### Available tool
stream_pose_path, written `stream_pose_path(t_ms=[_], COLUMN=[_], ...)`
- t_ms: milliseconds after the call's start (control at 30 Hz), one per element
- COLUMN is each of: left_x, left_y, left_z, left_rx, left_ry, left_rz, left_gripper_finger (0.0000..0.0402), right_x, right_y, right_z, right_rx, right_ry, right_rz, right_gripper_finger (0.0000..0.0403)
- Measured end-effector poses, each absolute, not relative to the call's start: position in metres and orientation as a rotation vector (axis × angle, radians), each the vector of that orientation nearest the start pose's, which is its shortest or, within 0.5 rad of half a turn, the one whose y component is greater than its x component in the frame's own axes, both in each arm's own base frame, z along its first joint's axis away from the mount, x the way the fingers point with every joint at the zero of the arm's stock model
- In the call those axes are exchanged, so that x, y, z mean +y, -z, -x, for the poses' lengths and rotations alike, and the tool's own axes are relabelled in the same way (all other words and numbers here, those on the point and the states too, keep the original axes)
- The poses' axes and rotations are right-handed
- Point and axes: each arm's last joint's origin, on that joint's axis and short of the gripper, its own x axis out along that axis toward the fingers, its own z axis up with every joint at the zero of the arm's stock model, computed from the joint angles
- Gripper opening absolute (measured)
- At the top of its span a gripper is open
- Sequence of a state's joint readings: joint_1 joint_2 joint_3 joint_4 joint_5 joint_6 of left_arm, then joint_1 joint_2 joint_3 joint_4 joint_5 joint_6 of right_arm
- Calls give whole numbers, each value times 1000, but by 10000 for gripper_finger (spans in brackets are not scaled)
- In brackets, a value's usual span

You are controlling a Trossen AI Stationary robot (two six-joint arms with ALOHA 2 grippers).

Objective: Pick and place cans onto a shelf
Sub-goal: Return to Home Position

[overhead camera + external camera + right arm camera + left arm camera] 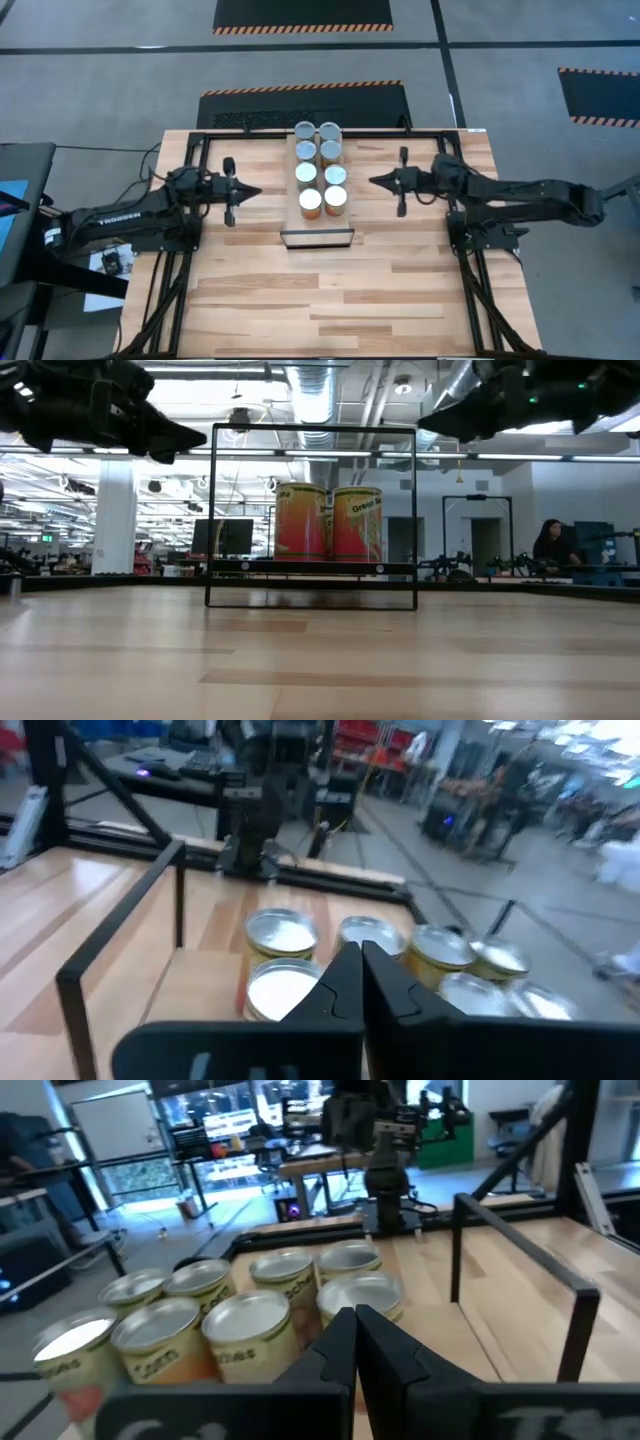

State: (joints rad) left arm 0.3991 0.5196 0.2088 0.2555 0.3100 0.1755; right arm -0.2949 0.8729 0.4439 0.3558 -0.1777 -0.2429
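Left gripper [256,191], right gripper [374,181] clenched empty, flanking shelf [318,226] bearing eight cans [306,173], well apart.

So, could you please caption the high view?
Eight cans on the shelf between left end effector and right end effector.

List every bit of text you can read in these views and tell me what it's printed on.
"TROSSEN": along the left arm, high view.
"Green", followed by letters that curve out of sight: on the right-hand front can on the shelf, low view.
Left-hand front can: there is print at its edge, too small to read.
Labels on the near cans in the left wrist view: blurred, but "Corn" is readable on one.
Right wrist view: no readable text.
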Motion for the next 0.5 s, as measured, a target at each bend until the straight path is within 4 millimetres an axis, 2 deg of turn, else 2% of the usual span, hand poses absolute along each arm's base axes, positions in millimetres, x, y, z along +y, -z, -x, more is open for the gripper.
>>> stream_pose_path(t_ms=[133, 500], left_x=[46, 40], left_y=[-203, -174], left_z=[-122, -105], left_rx=[47, -35], left_ry=[-117, -163], left_rz=[-147, -93], left_gripper_finger=[0, 0], right_x=[-46, -36], right_y=[-250, -223], right_z=[-168, -121], right_rx=[32, -53], right_ry=[137, 199], right_rz=[248, 202], right_gripper_finger=[9, 10])
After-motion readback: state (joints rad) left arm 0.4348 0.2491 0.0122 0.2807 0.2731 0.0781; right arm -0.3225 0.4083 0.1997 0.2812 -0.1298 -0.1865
